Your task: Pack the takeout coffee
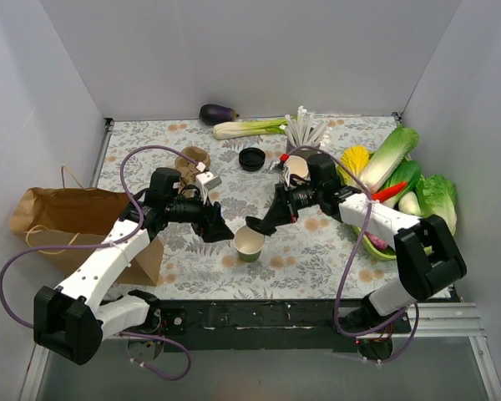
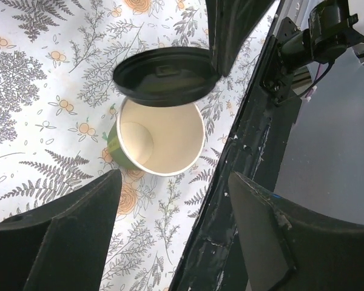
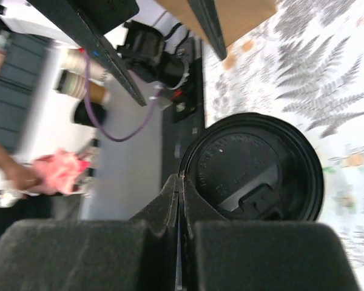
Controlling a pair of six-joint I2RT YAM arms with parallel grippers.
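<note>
Right claw (image 3: 181,182) is fully closed, pinching the rim of the black lid (image 2: 167,76). The lid hangs tilted over the cup (image 2: 161,142), covering only the edge of the mouth on the right claw's side. The rest of the mouth is uncovered and the inside looks empty. Lid is not seated; can't tell if it touches the rim. The edge pinch probably leaves the lid's face free to press down onto the cup.

Left claw (image 2: 175,179) is spread wide and holds nothing. It sits just short of the cup without touching it, likely posed to steady the cup during capping.

The cup stands upright on the tabletop (image 1: 317,259), between the two claws. A paper bag (image 1: 67,213) lies well apart, left of the cup, likely the packing target. Step in hand looks like lidding; bagging not begun.
</note>
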